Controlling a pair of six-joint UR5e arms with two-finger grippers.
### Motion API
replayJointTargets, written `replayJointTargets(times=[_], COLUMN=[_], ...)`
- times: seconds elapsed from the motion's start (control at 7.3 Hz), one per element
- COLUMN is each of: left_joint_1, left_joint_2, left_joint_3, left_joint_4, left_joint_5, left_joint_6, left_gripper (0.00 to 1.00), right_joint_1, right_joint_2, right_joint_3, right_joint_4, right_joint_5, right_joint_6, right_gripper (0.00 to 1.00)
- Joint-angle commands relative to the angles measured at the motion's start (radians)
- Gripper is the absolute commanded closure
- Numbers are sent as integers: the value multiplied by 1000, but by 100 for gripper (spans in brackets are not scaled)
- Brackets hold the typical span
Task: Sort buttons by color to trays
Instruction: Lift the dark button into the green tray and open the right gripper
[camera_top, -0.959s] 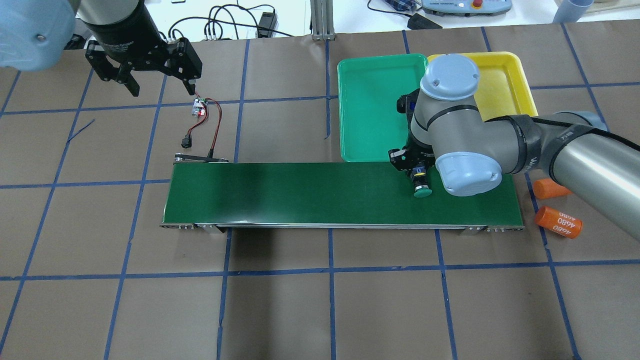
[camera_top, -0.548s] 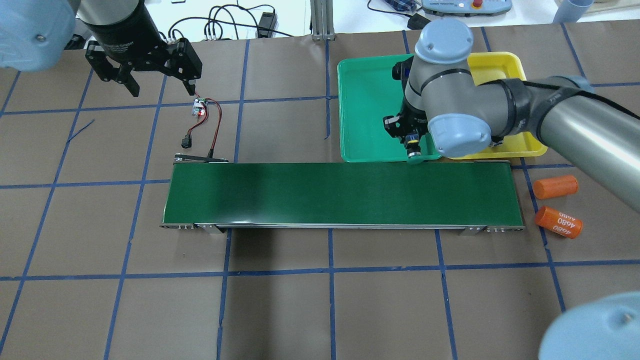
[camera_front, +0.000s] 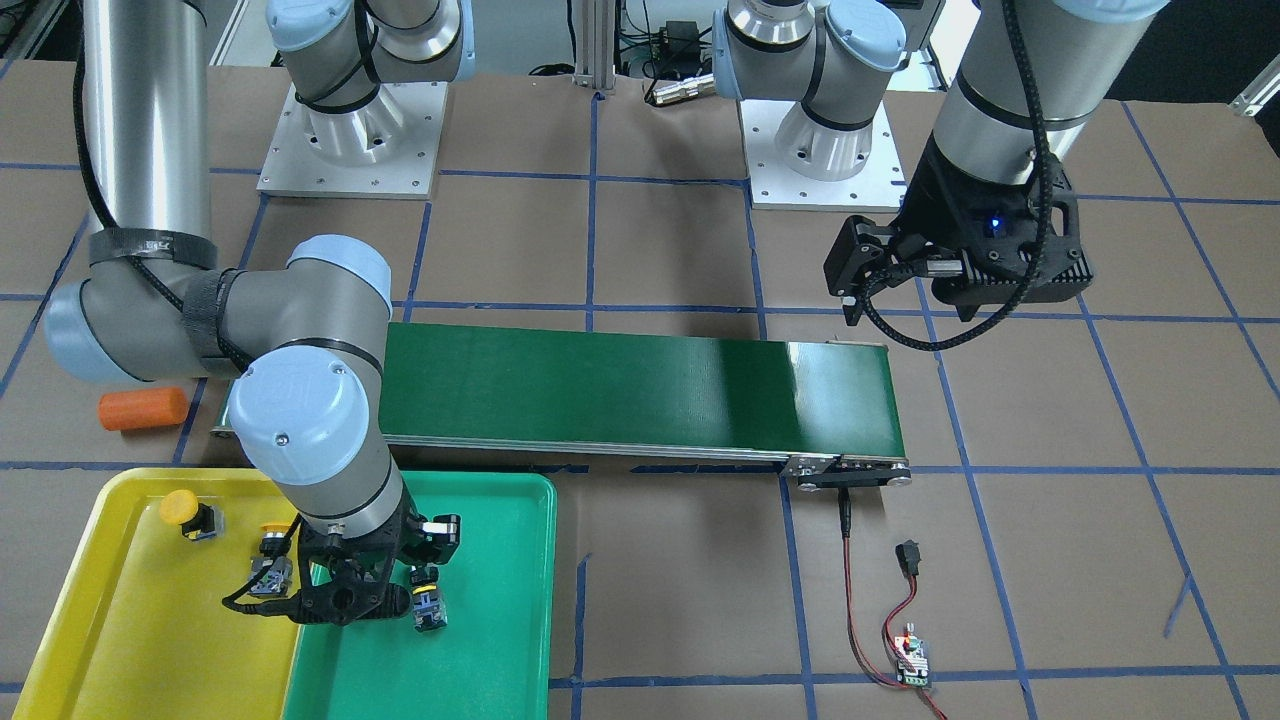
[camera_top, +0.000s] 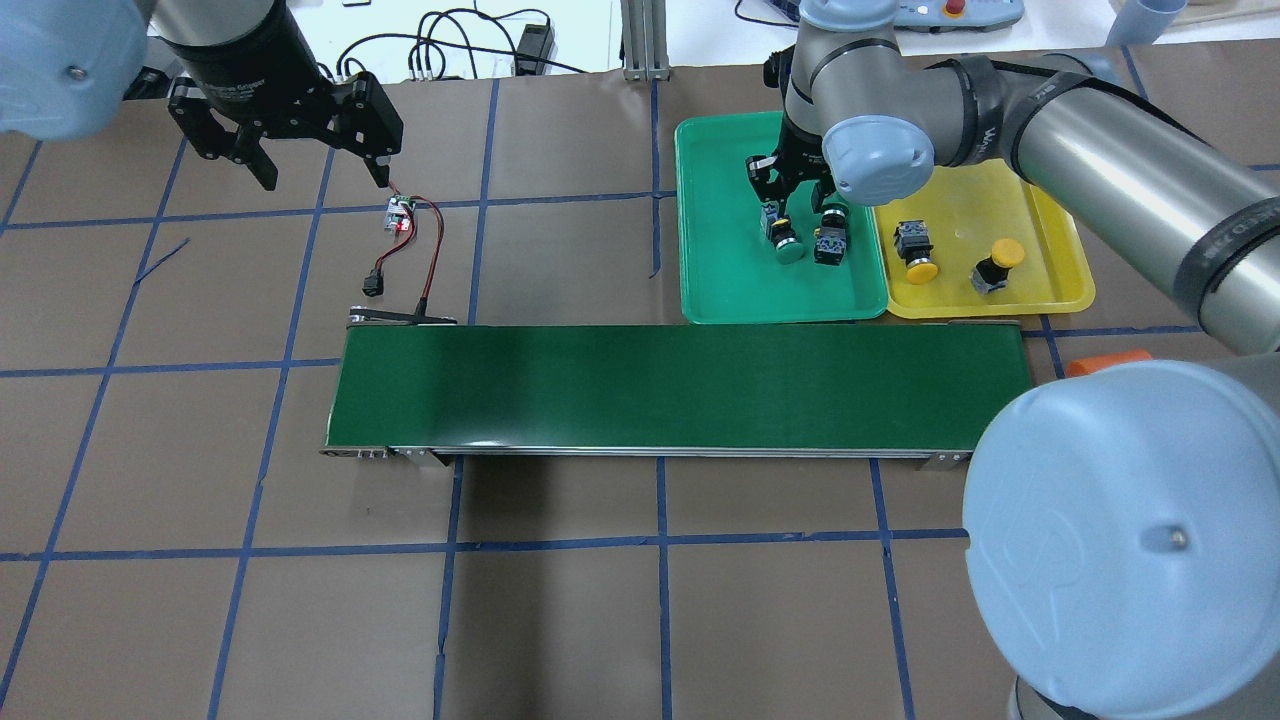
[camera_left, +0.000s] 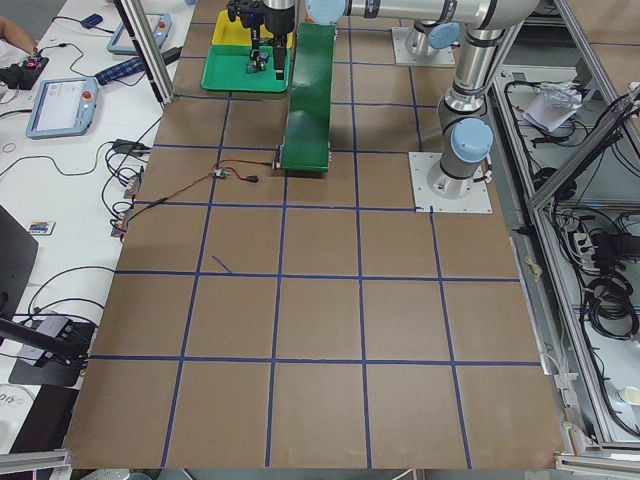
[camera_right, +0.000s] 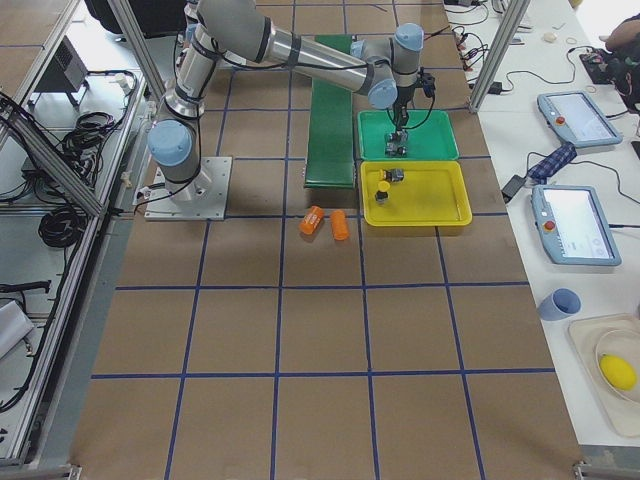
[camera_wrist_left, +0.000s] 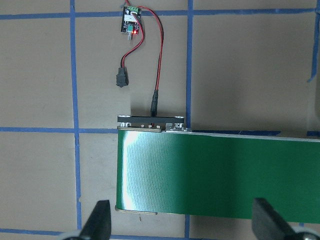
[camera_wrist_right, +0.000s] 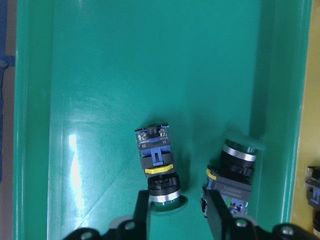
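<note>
right gripper (camera_wrist_right: 178, 197), released, at bottom centre of its wrist view; a green button (camera_wrist_right: 157, 165) lies just above, in the green tray (camera_wrist_right: 100, 75).

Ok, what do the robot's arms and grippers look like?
The left arm and right arm are silver-grey tubes with pale blue round joint caps and black cables strapped alongside. The left gripper and right gripper are black and two-fingered.

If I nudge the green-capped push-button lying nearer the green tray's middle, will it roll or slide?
That green-capped push-button lies on its side; its round cap would probably make it pivot or roll in an arc. Its squarish body likely stops a straight roll. The glossy green plastic tray looks smooth, so it may also slide.
</note>
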Motion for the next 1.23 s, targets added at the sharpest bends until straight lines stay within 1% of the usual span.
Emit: replayJointTargets(times=[0.0, 0.14, 0.41, 0.68, 0.82, 1.1], left_joint_1=[0, 0, 0, 0, 0, 0], left_joint_2=[0, 0, 0, -1, 0, 0], left_joint_3=[-1, -1, -1, 1, -7, 1], left_joint_4=[0, 0, 0, 0, -2, 0], left_joint_5=[0, 0, 0, 0, 0, 0], left_joint_6=[0, 0, 0, 0, 0, 0], left_gripper=[0, 0, 0, 0, 0, 0], right_joint_1=[-3, -3, -5, -5, 0, -2], right_joint_2=[-22, -78, -232, -353, -369, -378], right_joint_3=[-2, -2, -16, -18, -15, -1], right_joint_4=[15, 84, 263, 413, 450, 455], right_joint_5=[-8, -10, 1, 3, 1, 1], right_joint_6=[0, 0, 0, 0, 0, -3], right_gripper=[0, 0, 0, 0, 0, 0])
